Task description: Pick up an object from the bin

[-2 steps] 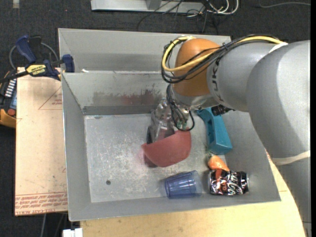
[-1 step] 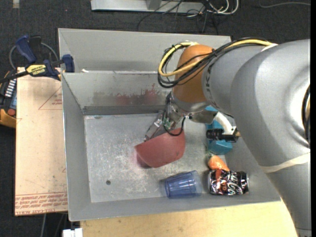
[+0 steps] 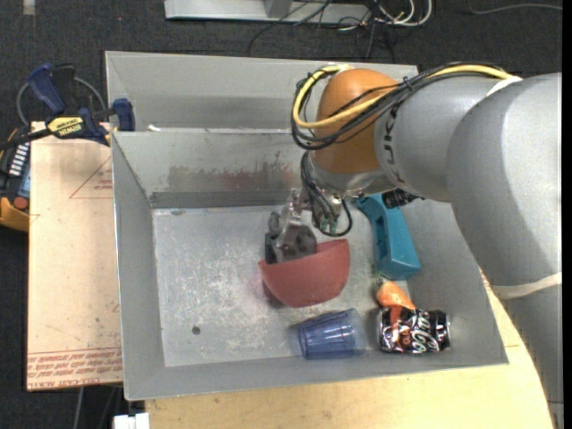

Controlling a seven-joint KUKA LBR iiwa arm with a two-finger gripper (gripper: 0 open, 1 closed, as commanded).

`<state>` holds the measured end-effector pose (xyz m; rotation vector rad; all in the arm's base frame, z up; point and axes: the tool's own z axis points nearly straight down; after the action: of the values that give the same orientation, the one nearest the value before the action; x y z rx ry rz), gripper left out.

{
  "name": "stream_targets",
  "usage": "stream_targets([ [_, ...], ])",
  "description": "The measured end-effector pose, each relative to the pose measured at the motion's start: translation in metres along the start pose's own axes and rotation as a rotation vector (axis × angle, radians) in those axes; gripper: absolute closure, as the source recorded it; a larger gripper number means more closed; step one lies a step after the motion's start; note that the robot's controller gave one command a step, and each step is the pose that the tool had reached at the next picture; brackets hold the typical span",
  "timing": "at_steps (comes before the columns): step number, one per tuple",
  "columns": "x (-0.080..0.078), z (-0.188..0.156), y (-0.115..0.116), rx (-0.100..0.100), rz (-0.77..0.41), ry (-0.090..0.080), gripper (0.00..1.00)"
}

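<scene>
Near the middle of the bin, slightly right of the frame's centre, lies a red bowl (image 3: 311,278). It is rounded and tipped, with its open side facing up and toward the upper left. The gripper (image 3: 291,238) is down at the bowl's upper-left rim, its dark tip at or just inside that edge. Whether it is apart, together or clamped on the rim cannot be told, because the tip reads as one dark mass against the red.

Just below the bowl, near the lower edge of the bin floor, a translucent blue plastic cup (image 3: 329,336) lies on its side. Just to the right of the cup sits a crushed can (image 3: 413,331), black with red and white print. A small orange thing (image 3: 391,293) rests just above the can; what it is cannot be made out. Right of the bowl, a teal handle-shaped object (image 3: 394,239) lies along the bin's right slope, its upper end under the wrist.

An orange cover (image 3: 353,119) caps the wrist above the gripper, with yellow and black cables (image 3: 308,105) looped round it. The thick grey arm (image 3: 483,150) fills the upper right of the frame. The grey bin (image 3: 201,266) has a scuffed metal floor and sloped walls.
</scene>
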<state>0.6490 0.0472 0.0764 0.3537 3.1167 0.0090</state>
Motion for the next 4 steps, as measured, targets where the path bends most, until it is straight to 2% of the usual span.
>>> stream_targets([
  [2,0.001,-0.002,0.0,0.0,0.0,0.002,1.0],
  [3,0.003,-0.02,-0.001,0.002,0.001,0.01,1.0],
  [4,0.001,-0.048,0.0,0.0,0.001,0.002,1.0],
])
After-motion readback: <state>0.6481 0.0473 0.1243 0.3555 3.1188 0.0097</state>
